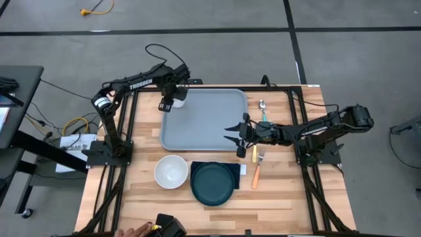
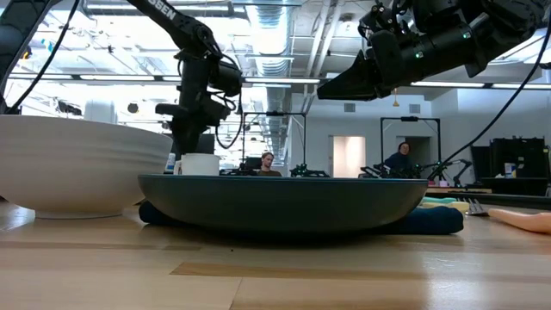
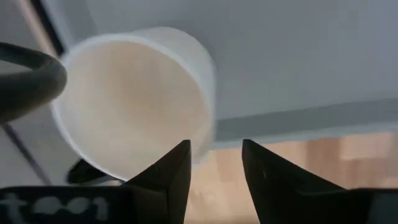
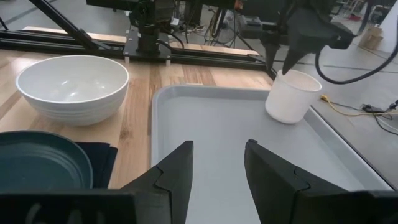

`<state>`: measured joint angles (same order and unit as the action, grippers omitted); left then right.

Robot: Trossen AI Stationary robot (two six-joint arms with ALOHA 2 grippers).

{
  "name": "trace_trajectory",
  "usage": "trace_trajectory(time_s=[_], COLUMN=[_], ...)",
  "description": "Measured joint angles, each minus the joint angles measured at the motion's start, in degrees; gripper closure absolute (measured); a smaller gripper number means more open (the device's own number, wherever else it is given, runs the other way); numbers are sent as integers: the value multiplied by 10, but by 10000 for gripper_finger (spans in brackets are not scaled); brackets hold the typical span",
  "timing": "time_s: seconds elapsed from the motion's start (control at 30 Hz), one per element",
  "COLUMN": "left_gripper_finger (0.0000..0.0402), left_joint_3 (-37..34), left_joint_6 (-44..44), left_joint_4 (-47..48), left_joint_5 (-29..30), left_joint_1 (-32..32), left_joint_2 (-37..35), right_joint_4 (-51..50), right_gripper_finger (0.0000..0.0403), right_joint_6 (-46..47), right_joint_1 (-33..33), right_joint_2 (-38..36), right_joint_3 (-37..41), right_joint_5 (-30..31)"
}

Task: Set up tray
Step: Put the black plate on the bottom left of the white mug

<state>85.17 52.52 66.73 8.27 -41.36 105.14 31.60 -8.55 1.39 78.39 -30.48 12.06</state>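
Note:
The light grey-blue tray (image 1: 204,122) lies flat in the middle of the table. A white cup (image 1: 178,99) stands on it at its far-left corner, as the right wrist view also shows (image 4: 291,96). My left gripper (image 1: 166,104) hangs open just above the cup, pointing down. In the left wrist view (image 3: 214,165) one finger shows over the cup's rim (image 3: 199,134) and the other outside it. My right gripper (image 1: 231,131) is open and empty. It hovers level over the tray's right edge and points toward the table's left (image 4: 219,162). My left gripper has one finger (image 3: 177,165) over the inside of the cup's rim and the other outside its wall. I cannot tell whether either finger touches the cup. The cup stands on the tray.
Near the tray's near edge stand a white bowl (image 1: 171,171) and a dark teal plate (image 1: 212,183) on a navy napkin (image 1: 235,172). A teal-handled spoon (image 1: 263,108) and orange- and yellow-handled cutlery (image 1: 256,172) lie right of the tray. A person's hand (image 1: 135,230) shows at the near edge.

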Motion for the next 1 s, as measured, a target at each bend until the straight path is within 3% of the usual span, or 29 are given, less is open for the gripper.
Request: trace_trajectory(time_s=[0.23, 0.33, 0.43, 0.57, 0.63, 0.77, 0.9, 1.0], left_gripper_finger=[269, 269, 269, 269, 269, 269, 269, 269], left_joint_3=[63, 116, 171, 207, 207, 176, 90, 2], left_joint_6=[-27, -65, -60, 0, 25, 95, 180, 248], left_joint_4=[102, 153, 209, 229, 236, 234, 233, 233], left_joint_5=[-93, -170, -321, -632, -728, -813, -924, -970], left_joint_1=[0, -2, -3, -2, -2, 5, 33, 64], left_joint_2=[0, 0, 0, -20, -42, -91, -154, -201], right_joint_4=[0, 0, 0, -4, -2, 7, 1, -11], right_gripper_finger=[267, 267, 267, 267, 267, 267, 267, 267], right_joint_6=[0, 0, 18, 40, 41, 41, 41, 41], right_joint_1=[0, 0, 0, -4, -6, -12, -10, -2], right_joint_2=[0, 0, 0, 23, 39, 63, 64, 60], right_joint_3=[0, 0, 0, 0, 0, -6, -13, -13], right_joint_5=[0, 0, 0, 0, 0, 0, 0, 0])
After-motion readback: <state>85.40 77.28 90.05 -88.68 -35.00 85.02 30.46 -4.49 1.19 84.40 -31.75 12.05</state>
